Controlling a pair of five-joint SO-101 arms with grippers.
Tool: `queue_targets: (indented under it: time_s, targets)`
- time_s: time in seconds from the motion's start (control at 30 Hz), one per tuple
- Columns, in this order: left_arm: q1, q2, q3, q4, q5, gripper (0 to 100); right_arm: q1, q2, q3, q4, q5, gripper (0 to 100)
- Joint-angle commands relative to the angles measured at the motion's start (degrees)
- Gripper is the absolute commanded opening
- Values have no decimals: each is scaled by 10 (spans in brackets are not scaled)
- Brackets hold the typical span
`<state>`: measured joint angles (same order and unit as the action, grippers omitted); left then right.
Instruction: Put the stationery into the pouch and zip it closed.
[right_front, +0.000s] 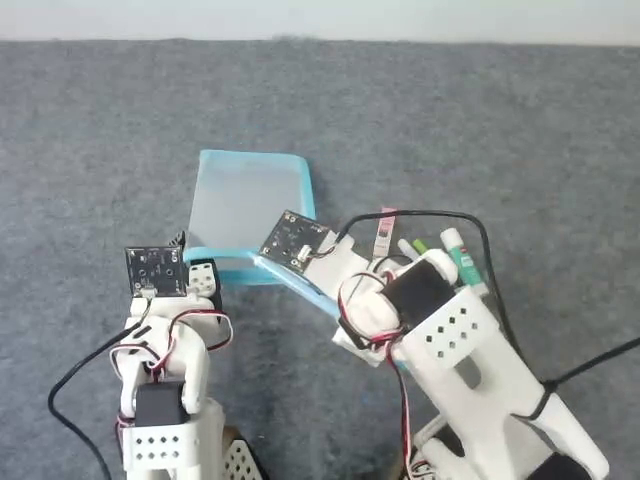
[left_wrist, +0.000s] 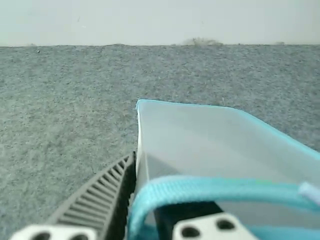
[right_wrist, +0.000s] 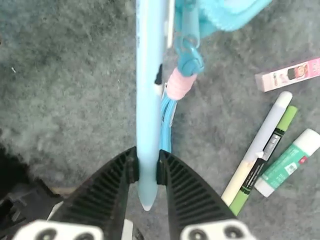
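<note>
Right gripper (right_wrist: 147, 172) is clamped on the light blue pen (right_wrist: 149, 100), which points at the pouch (right_front: 250, 205) mouth. Left gripper (left_wrist: 145, 200) pinches the pouch rim. Risk: the pen snags the zipper pull (right_wrist: 189, 62) or skids over the rim if the mouth sags — the pen then lands outside.

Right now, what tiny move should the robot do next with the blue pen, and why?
Probably push the blue pen forward into the pouch. The right jaws are clamped on the pen, it points at the pouch's open end, and the left jaws hold that edge.
</note>
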<state>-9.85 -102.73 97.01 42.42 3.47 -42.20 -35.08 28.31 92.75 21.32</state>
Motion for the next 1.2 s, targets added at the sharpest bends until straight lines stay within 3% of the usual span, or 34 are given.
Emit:
queue_targets:
  time_s: [0.0, 0.2, 0.57, 0.93, 1.17]
  targets:
    - [-1, -6, -5, -21, 0, 12, -6, 0, -4, -19, -7, 7]
    - [-1, -6, -5, -22, -14, 12, -7, 37, 0, -18, -5, 7]
    - [-1, -6, -5, -21, -15, 12, -29, -7, 24, -12, 62, 7]
    - [-1, -6, -5, -21, -15, 12, -3, -9, 38, -39, 14, 7]
    - [-1, -6, -5, -22, -16, 12, 0, 90, -68, 6, -13, 7]
